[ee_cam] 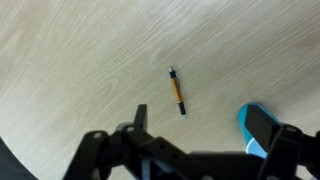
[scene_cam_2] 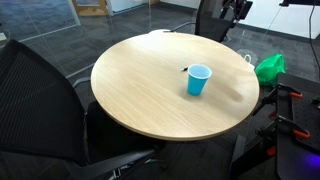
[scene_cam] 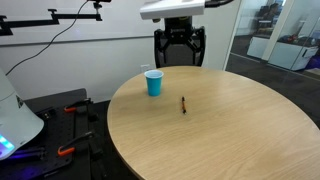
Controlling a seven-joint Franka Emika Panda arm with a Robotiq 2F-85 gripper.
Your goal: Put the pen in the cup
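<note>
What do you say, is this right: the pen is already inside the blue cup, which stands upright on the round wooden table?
Not quite. The pen is not inside the cup; it lies flat on the table, apart from the cup, as the wrist view shows. The rest is right.

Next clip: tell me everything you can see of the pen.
The pen is a thin, short stick. In the wrist view its barrel looks orange-brown with dark ends, probably plastic. It lies flat on the round wooden table, near the middle, a little apart from the cup, and touches nothing but the tabletop. In the second exterior view it shows only as a small dark sliver, so finer detail cannot be told. Nothing holds it.
</note>
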